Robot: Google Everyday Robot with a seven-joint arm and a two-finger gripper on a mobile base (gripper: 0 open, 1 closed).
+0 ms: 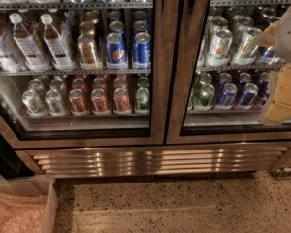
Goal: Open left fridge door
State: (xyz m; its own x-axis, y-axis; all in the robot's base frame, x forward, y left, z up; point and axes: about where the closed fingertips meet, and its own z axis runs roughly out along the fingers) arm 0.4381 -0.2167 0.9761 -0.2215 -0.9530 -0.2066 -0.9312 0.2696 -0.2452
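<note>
I am holding the gripper (282, 95) at the far right, over the twin door (182, 81), well apart from the left fridge door (158, 57), likely staging a reach; it is open, not clenched.

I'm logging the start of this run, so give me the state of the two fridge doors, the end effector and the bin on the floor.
Left fridge door: shut, level with its twin at the centre.
Right fridge door: shut.
End effector: at the right edge of the view, in front of the right door, well apart from the left one.
Floor bin: open-topped, pinkish material inside.
</note>
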